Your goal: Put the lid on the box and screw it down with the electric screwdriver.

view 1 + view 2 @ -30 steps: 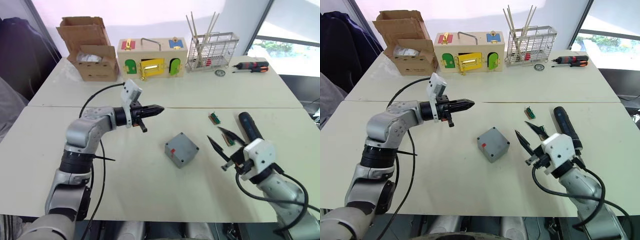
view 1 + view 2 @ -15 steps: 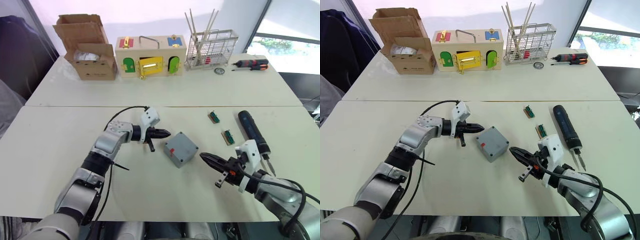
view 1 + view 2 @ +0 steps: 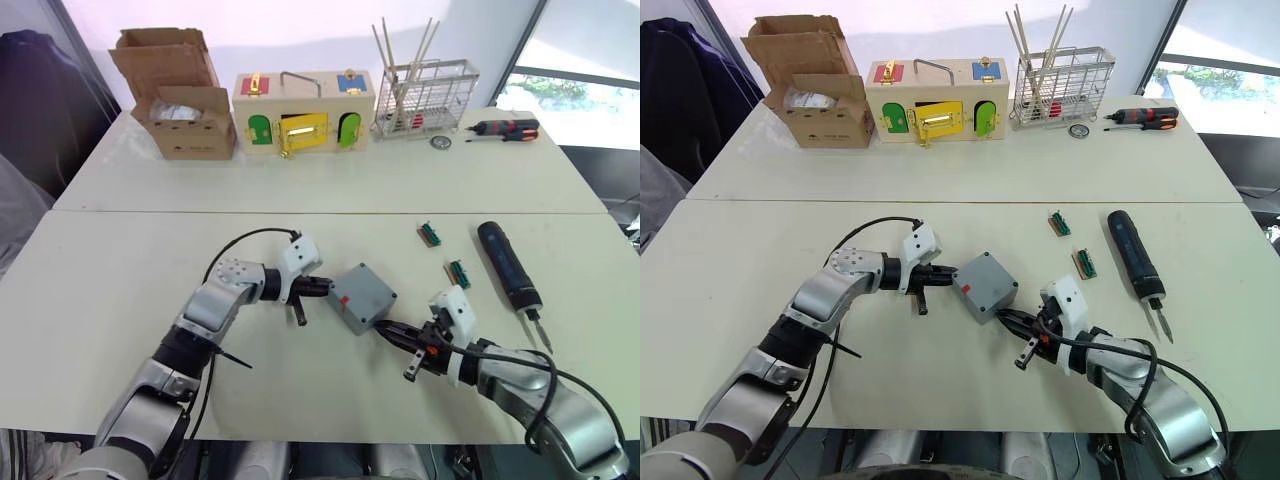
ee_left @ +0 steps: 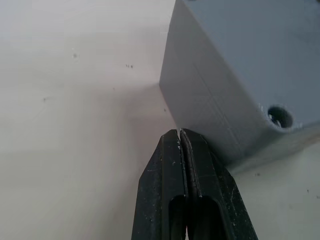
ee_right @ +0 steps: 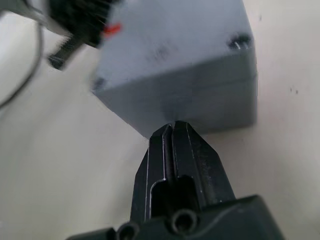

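The grey box (image 3: 352,310) sits mid-table with a red mark on its side. The grey lid (image 3: 368,288) lies flat over its top, with screw holes at the corners. My left gripper (image 3: 325,287) is shut, its tip against the box's left side, as the left wrist view confirms with the gripper (image 4: 179,132) at the box wall (image 4: 225,75). My right gripper (image 3: 385,329) is shut too, its tip touching the box's near right side (image 5: 175,65). The black electric screwdriver (image 3: 505,265) lies on the table to the right, held by nothing.
Two small green connector pieces (image 3: 429,234) (image 3: 459,273) lie between the box and the screwdriver. At the back stand a cardboard box (image 3: 185,110), a wooden latch box (image 3: 303,112), a wire rack (image 3: 425,100) and a red-and-black screwdriver (image 3: 505,130).
Both arms have closed in on the box from either side. The right gripper, open a second ago, has shut and left the screwdriver's side. The box has stayed put.
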